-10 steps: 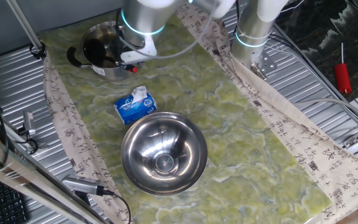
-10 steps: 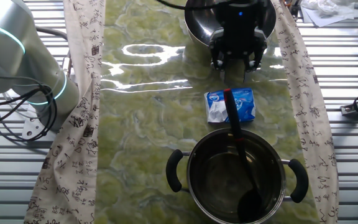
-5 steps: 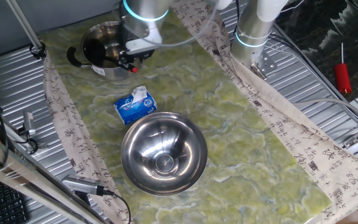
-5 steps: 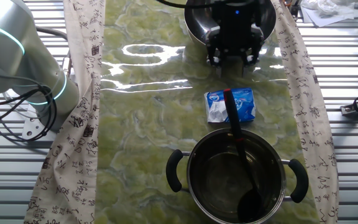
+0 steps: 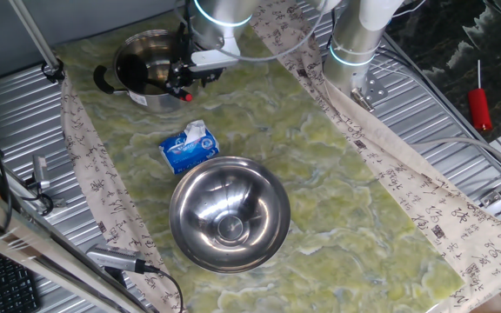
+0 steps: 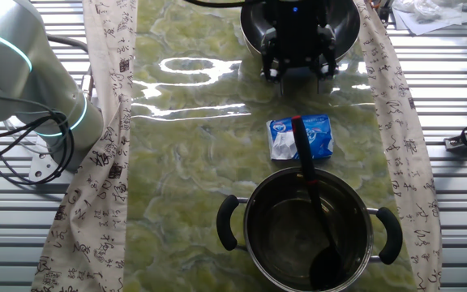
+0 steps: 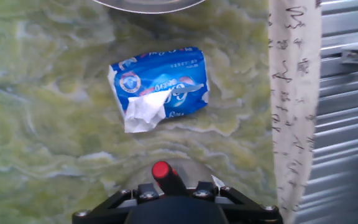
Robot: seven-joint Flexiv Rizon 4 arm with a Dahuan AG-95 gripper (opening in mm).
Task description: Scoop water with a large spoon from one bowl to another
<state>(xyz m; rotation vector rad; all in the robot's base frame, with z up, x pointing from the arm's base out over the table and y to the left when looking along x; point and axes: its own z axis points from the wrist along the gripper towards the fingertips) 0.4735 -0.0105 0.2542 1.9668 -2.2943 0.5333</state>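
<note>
The large spoon [image 6: 308, 174] rests in the steel pot [image 6: 259, 243], ladle end down inside. Its dark handle leans over the rim, and the red end [image 6: 297, 122] sits above the tissue pack. The red end also shows in one fixed view [image 5: 187, 96] and in the hand view [image 7: 161, 169]. My gripper [image 6: 298, 71] is open and empty, with its fingers [image 6: 271, 73] spread wide. It hovers above the table between the pot and the big steel bowl [image 5: 229, 213], near the red end [image 5: 183, 80]. Water shows only as a faint sheen inside the pot.
A blue-and-white tissue pack [image 7: 160, 87] [image 5: 190, 146] lies on the green mat between pot and bowl. Patterned cloth strips [image 7: 294, 93] edge the mat, with ribbed metal table beyond them. The arm's base [image 5: 355, 43] stands at the back.
My gripper has drifted away from the pot's side toward the big bowl, still open. The spoon, pot and tissue pack have not moved.
</note>
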